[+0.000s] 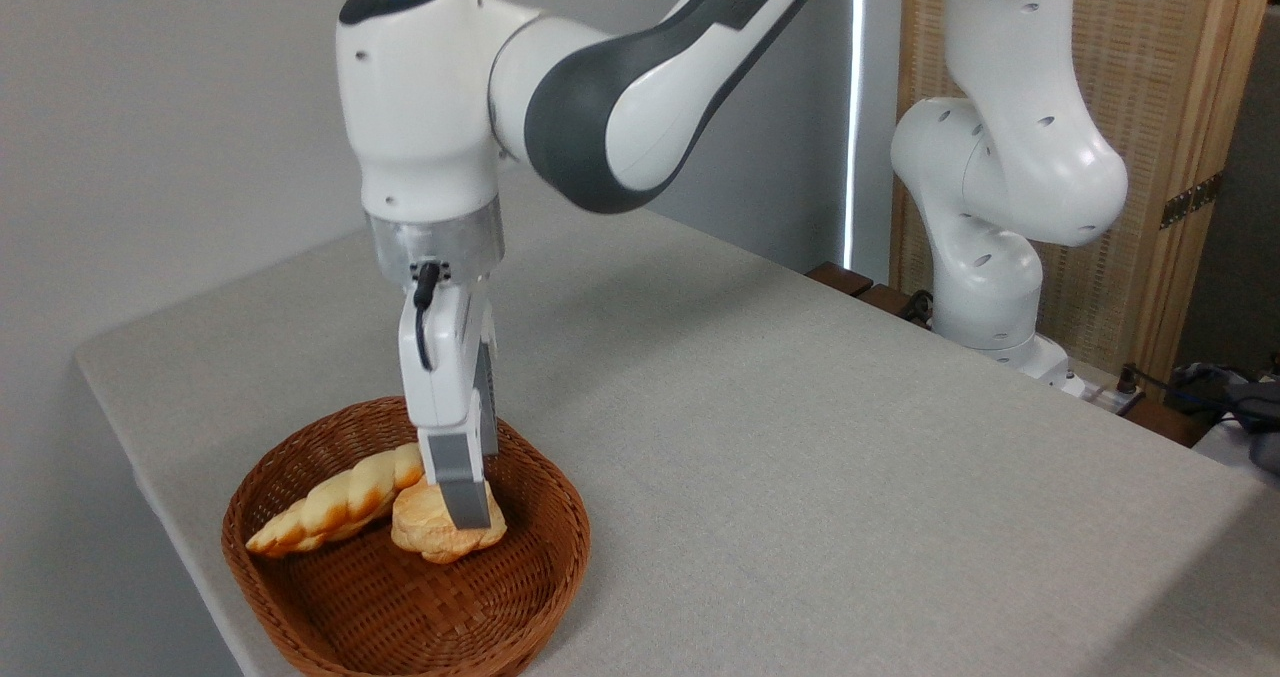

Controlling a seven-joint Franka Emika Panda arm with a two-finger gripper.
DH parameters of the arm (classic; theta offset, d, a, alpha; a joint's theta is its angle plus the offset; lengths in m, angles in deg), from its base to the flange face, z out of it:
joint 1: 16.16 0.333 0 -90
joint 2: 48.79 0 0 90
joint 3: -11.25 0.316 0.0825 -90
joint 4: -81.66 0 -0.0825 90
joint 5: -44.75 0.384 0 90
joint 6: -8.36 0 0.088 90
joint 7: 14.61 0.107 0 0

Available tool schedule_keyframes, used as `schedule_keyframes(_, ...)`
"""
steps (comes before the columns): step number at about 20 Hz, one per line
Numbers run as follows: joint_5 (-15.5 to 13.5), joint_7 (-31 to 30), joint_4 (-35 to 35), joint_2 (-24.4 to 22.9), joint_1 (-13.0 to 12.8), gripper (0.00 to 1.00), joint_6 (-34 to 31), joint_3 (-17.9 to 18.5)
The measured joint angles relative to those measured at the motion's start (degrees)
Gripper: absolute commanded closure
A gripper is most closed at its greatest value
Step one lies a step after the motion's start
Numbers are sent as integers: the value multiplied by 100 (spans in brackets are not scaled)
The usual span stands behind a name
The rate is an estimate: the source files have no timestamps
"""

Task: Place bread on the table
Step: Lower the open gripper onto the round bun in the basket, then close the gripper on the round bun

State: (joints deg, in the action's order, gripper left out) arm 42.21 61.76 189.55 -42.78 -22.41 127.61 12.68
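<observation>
Bread (440, 535) is under open gripper (462, 509); twisted loaf (335, 505) touching alongside is risking being dragged.

A large table (800, 437) with a light grey, fabric-like surface and rounded corners fills most of the view, running from the near left to the far right. A round, brown woven wicker basket (520, 597) sits directly on it near the front left corner, close to the table's left edge. The base of a white robot arm (985, 297) stands at the far right edge.
</observation>
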Motion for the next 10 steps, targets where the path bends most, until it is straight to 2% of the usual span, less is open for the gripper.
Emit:
schedule_keyframes(2,95,0,0,130,-23,0,150,-54)
schedule_keyframes(10,112,1,-1,297,-57,0,374,-210)
